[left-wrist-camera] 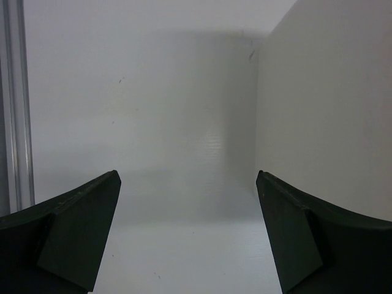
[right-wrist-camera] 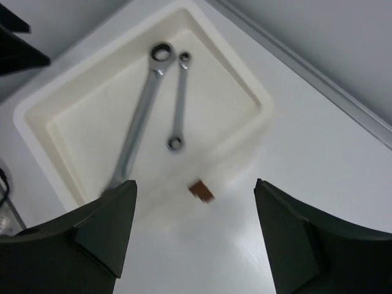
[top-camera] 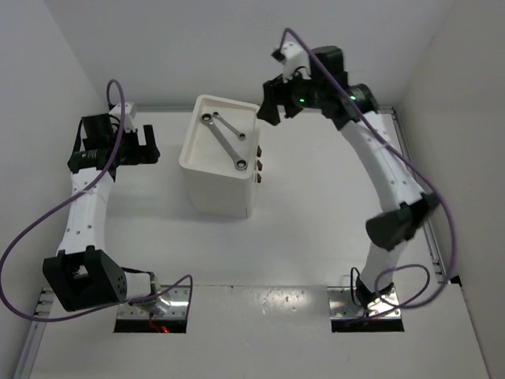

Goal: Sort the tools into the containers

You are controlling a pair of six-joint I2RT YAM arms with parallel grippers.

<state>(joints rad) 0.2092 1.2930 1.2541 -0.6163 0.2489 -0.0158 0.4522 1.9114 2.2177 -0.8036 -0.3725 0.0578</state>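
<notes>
The white cabinet [top-camera: 217, 185] stands mid-table with two silver wrenches [top-camera: 225, 142] lying in its tray top. Dark red-brown drawer handles [top-camera: 259, 164] show on its right side. In the right wrist view the long wrench [right-wrist-camera: 141, 116] and the short wrench [right-wrist-camera: 179, 101] lie side by side in the tray [right-wrist-camera: 257, 98], with one handle [right-wrist-camera: 201, 190] below. My right gripper [right-wrist-camera: 195, 184] is open and empty, above the cabinet's far right corner [top-camera: 266, 103]. My left gripper [top-camera: 151, 144] is open and empty left of the cabinet, over bare table [left-wrist-camera: 188, 174]. Both pliers and the screwdriver are out of view.
White walls enclose the table at the back and on both sides. A metal rail [top-camera: 422, 205] runs along the right edge and another along the left edge [left-wrist-camera: 15, 104]. The cabinet's side at the right of the left wrist view [left-wrist-camera: 324, 110] is close to that gripper.
</notes>
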